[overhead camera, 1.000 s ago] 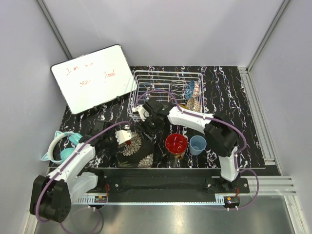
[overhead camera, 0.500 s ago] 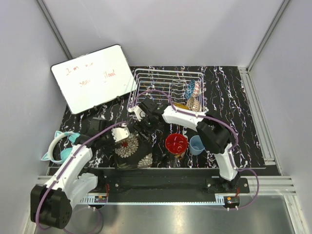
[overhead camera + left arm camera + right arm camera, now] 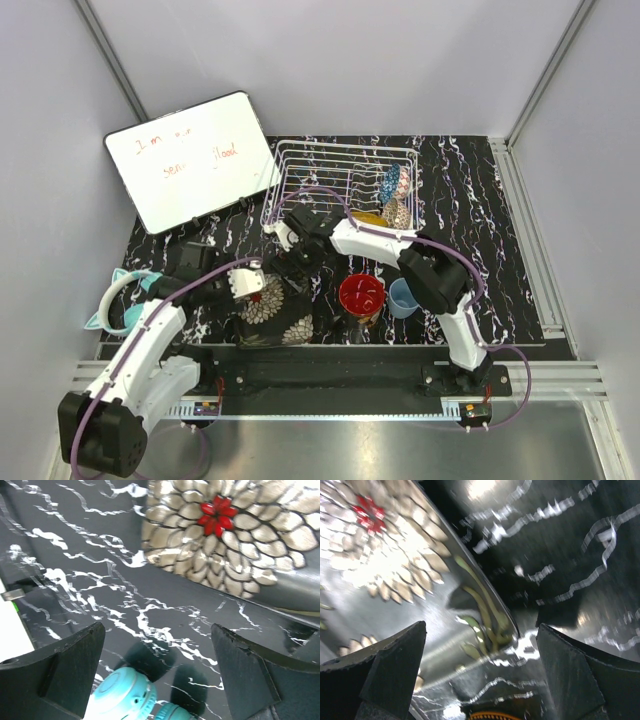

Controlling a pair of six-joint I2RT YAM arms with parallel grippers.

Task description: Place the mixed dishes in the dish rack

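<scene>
The right gripper (image 3: 481, 645) is spread wide. Its two dark fingers (image 3: 385, 675) stand to either side of the rim of the floral dish (image 3: 395, 565), with nothing clamped between them. That wrist view is blurred, so whether a fingertip touches the dish cannot be told. Seen from above, the gripper hangs over the far edge of the dish. The right arm (image 3: 430, 275) rises from its base at the near right, bends at the elbow beside the pale blue cup (image 3: 404, 297) and stretches left along the front of the dish rack (image 3: 330, 165).

The left gripper (image 3: 155, 645) is likewise wide open and holds nothing. Its fingers (image 3: 55, 670) stand apart over the black, white-veined table (image 3: 75, 580). The teal headphones (image 3: 122, 700) show low between them, and a corner of the floral dish lies just beyond, up and to the right. From above, this gripper sits at the dish's far-left corner, and the left arm (image 3: 150, 345) slants up to it from the near-left base.

The rack stands at the far middle of the table. At its right end the blue patterned bowl (image 3: 392, 183) stands on edge between the wires, with a brown-patterned dish (image 3: 400, 212) just nearer. A yellow piece (image 3: 368, 217) lies beside that, partly hidden by the right arm. The floral dish lies flat on the table, in front of the rack. The red bowl (image 3: 361, 294) sits just to its right, and the pale blue cup stands upright just beside the bowl. A white writing board (image 3: 190, 160) leans to the left of the rack
</scene>
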